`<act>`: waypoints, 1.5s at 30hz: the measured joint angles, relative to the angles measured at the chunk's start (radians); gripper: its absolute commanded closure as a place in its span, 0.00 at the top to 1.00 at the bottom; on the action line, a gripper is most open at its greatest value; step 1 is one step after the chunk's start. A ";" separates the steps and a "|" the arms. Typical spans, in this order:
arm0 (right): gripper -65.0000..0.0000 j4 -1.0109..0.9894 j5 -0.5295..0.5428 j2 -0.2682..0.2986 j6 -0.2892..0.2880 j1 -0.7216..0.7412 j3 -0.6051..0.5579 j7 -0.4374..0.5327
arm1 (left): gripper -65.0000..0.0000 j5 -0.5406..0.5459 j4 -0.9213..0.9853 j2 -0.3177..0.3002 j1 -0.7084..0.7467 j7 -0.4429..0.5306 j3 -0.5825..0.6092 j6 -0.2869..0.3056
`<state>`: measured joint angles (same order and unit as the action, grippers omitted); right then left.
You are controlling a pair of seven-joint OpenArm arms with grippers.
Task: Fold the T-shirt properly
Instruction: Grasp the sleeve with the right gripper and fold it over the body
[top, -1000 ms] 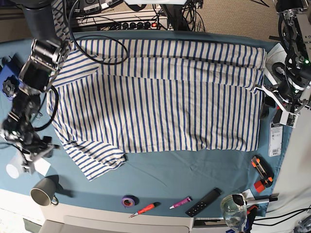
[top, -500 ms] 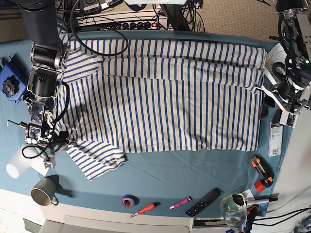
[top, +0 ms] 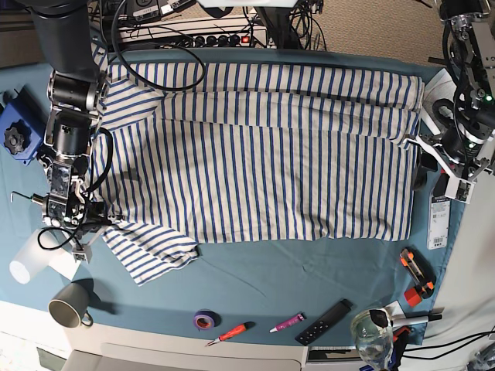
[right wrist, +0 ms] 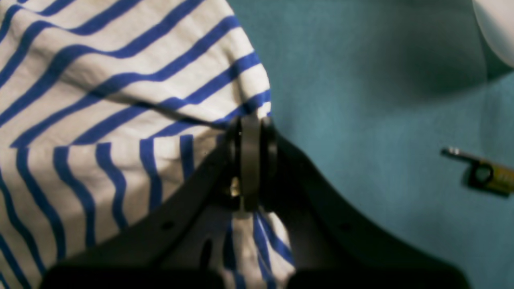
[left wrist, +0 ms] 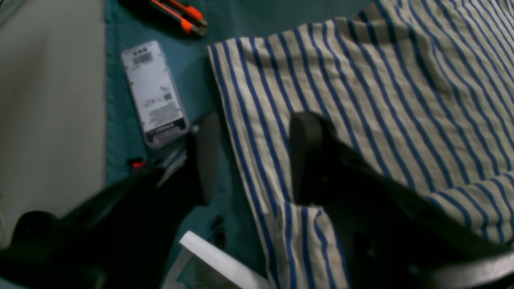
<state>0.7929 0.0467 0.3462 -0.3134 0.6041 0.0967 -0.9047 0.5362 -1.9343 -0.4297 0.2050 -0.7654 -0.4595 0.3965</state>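
**Right hand pinching a sleeve as the next fold is getting under way**

The T-shirt is lying spread across the teal desk, with its far long side already turned over onto the body in a narrow band. That is the only fold showing; the near sleeve is sticking out at the lower corner and the rest is lying flat, so most of the folding is, by my reading, still ahead.

The right hand is closing tight on the edge of the striped cloth beside that sleeve, its jaws meeting with fabric caught between them. The left hand is hovering over the opposite end of the shirt, at the hem corner, with its jaws standing about half open: one over the bare desk, the other over the cloth, holding nothing.

Loose items are lying along the near edge of the desk, well apart from the shirt: a grey mug, a roll of purple tape and a black remote.

The left wrist view is blurring, but that hand is not touching the cloth. The collar is lying hidden under the right arm in the base view.
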 measured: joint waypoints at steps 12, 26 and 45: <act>0.00 0.350 0.133 0.002 0.001 -0.009 -0.001 -0.410 | 0.45 0.000 0.000 0.000 0.000 0.000 0.000 0.000; 0.00 0.515 0.369 0.003 -0.053 -0.166 -0.001 -0.495 | 0.45 0.000 0.000 0.000 0.000 0.000 0.000 0.000; 0.05 0.790 0.453 0.002 -0.125 -0.486 -0.002 -0.501 | 0.45 0.000 0.000 0.000 0.000 0.000 0.000 -0.003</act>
<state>1.5826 0.4995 0.3485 -0.4381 0.1181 0.0952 -1.4059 0.5362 -1.9343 -0.4297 0.2050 -0.7654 -0.4595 0.3931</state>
